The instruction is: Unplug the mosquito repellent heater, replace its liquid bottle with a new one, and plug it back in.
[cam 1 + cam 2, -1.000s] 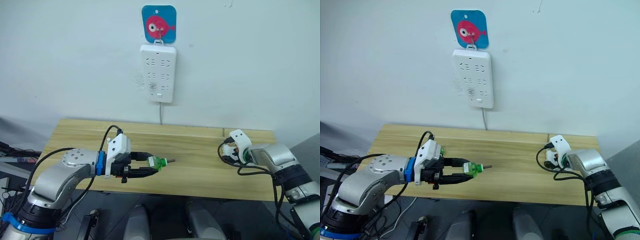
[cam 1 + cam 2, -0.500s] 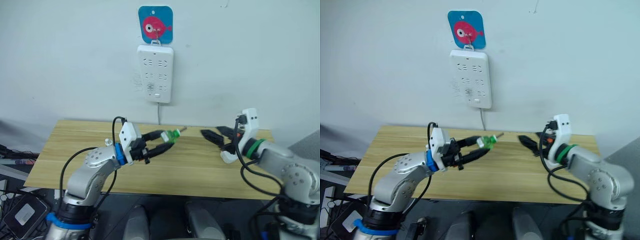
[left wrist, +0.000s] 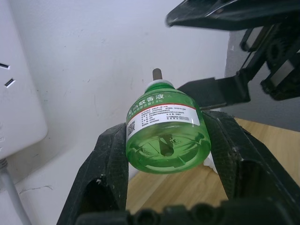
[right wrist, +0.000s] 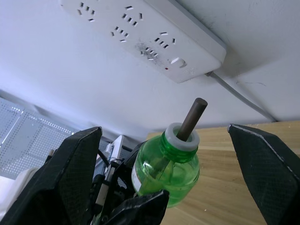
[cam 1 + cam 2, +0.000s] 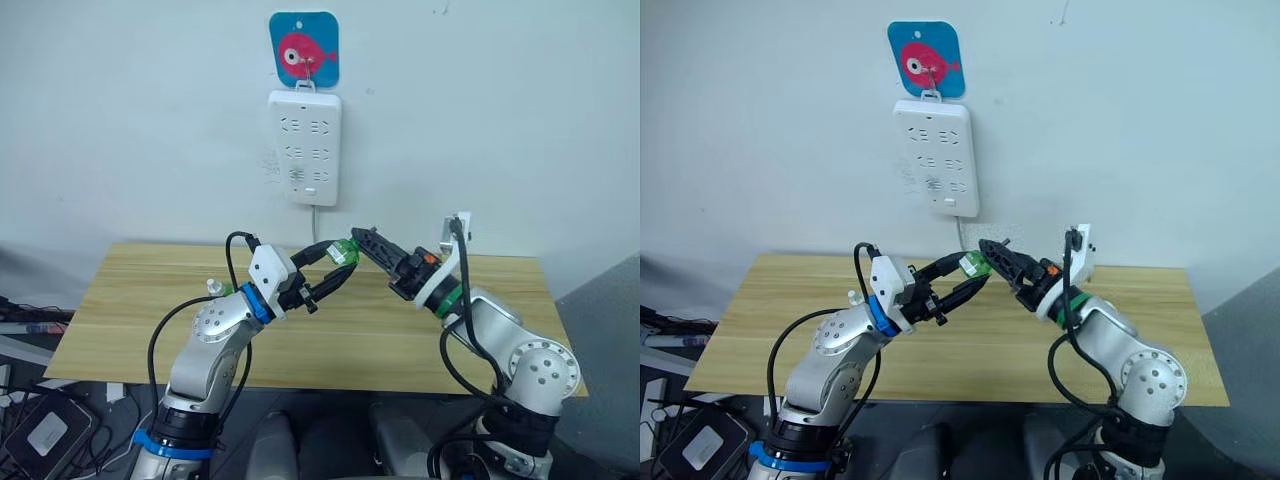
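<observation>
A green liquid bottle (image 5: 345, 250) with a white collar and a dark wick (image 4: 192, 116) hangs in the air above the middle of the wooden table (image 5: 140, 300). My left gripper (image 5: 343, 260) is shut on its body, wick pointing up and away. My right gripper (image 5: 364, 240) comes in from the right and is open, one finger (image 4: 70, 178) on each side of the bottle's neck without touching it. The left wrist view has the bottle (image 3: 164, 136) clamped between both black fingers. The mosquito repellent heater is on the table, mostly hidden behind my right arm.
A long white power strip (image 5: 304, 145) hangs on the wall behind the table from a blue fish hook plate (image 5: 303, 48), with its cord (image 5: 318, 222) running down behind the table. Cables loop around both arms.
My left arm has lifted the bottle from low over the table's front to mid-air at the centre. My right gripper has swung in from the far right to the bottle's top.
</observation>
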You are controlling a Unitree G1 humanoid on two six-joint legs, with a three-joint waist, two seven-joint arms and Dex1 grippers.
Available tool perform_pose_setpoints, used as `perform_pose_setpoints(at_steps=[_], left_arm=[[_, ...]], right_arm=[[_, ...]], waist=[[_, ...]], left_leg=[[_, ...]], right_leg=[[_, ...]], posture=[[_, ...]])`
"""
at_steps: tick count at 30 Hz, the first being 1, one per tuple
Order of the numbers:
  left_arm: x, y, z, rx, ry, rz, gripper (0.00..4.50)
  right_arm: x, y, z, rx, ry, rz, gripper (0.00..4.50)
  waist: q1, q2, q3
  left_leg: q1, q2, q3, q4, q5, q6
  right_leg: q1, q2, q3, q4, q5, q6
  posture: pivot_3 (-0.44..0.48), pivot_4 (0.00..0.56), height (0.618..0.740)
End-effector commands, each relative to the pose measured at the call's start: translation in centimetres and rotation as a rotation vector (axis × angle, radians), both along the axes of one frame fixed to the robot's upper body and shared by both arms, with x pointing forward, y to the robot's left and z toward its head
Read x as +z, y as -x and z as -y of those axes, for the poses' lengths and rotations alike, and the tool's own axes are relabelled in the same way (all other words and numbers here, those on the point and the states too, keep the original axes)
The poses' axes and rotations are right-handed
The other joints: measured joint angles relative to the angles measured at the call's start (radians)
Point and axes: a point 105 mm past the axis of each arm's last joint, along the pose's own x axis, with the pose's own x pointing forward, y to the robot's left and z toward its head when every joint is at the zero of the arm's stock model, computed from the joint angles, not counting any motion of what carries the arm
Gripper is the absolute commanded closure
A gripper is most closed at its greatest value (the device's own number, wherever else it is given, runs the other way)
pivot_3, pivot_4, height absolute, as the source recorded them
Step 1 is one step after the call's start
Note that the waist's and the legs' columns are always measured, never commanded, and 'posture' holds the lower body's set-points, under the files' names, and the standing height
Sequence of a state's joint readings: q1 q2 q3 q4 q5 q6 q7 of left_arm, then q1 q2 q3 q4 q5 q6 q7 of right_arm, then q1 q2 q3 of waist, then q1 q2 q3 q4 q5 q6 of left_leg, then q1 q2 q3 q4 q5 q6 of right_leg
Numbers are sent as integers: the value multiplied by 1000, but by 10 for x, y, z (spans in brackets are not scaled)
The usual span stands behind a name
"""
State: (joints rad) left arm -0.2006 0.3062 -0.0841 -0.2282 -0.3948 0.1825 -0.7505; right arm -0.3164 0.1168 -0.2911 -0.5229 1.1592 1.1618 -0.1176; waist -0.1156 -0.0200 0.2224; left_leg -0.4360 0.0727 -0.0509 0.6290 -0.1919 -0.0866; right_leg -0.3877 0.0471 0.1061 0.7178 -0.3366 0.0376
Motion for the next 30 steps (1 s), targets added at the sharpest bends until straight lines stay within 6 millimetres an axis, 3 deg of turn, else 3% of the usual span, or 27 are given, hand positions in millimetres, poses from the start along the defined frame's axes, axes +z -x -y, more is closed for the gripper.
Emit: perform_pose_setpoints(at_steps=[1, 4, 6, 9, 15, 26, 30], left_arm=[[11, 5, 4, -14, 9, 65, 2269], [12, 5, 4, -12, 12, 67, 2269], [12, 6, 4, -12, 14, 68, 2269], [12, 7, 5, -13, 15, 68, 2269], [13, 6, 6, -7, 22, 74, 2269], [13, 7, 7, 4, 22, 90, 2269], [11, 4, -1, 38, -3, 91, 926]], right_arm=[[9, 0, -11, 16, -44, 23, 0], [10, -1, -16, 22, -59, 19, 0], [11, -2, -18, 27, -63, 17, 357], [11, -2, -20, 27, -68, 12, 1259], [10, 1, -23, 65, -67, 11, 3503], [13, 9, -28, 120, -92, 5, 3617], [13, 7, -22, 104, -74, 15, 3617]], waist=[[0, 0, 0], [0, 0, 0], [0, 0, 0], [0, 0, 0], [1, 0, 0], [1, 0, 0], [1, 0, 0]], left_leg=[[0, 0, 0, 0, 0, 0], [0, 0, 0, 0, 0, 0], [0, 0, 0, 0, 0, 0], [0, 0, 0, 0, 0, 0], [0, 0, 0, 0, 0, 0], [0, 0, 0, 0, 0, 0], [0, 0, 0, 0, 0, 0]], right_leg=[[0, 0, 0, 0, 0, 0], [0, 0, 0, 0, 0, 0], [0, 0, 0, 0, 0, 0], [0, 0, 0, 0, 0, 0], [0, 0, 0, 0, 0, 0], [0, 0, 0, 0, 0, 0], [0, 0, 0, 0, 0, 0]], posture=[[-139, 193, 704], [-137, 192, 704], [-136, 192, 704], [-134, 193, 704], [-132, 195, 704], [-130, 195, 704], [-126, 195, 704]])
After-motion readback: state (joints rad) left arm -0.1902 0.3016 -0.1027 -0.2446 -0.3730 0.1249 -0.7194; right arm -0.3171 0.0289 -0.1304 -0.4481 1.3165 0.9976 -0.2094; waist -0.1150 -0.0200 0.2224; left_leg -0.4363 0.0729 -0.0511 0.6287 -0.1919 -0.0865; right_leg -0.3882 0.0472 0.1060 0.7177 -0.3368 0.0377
